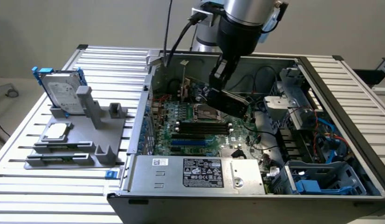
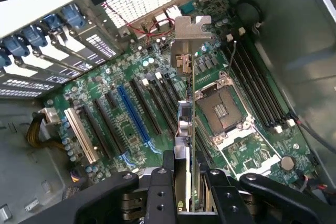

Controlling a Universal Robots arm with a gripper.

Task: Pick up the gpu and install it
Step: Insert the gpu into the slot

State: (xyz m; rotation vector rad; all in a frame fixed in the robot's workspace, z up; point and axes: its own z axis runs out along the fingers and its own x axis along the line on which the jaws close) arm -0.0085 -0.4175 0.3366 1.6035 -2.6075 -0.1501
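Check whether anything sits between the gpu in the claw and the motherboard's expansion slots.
Nothing visible does. The claw holds the gpu edge-down above the motherboard, and the expansion slots below it lie bare; the memory slots sit off to one side, beyond the CPU socket.

Open computer case point(image 1: 242, 210) on a slatted metal table point(image 1: 56, 186)

Inside the case lies a green motherboard point(image 2: 89, 98) with a bare CPU socket point(image 2: 220, 109), black memory slots point(image 1: 202, 127) beside the socket and a blue slot point(image 2: 134, 114). A silver power supply point(image 1: 199, 175) with a label fills the case's near end, next to a blue drive caddy point(image 1: 317, 179). Outside the case, on the exterior view's left, a grey stand point(image 1: 86, 135) holds a blue-framed hard drive point(image 1: 60, 91) upright.
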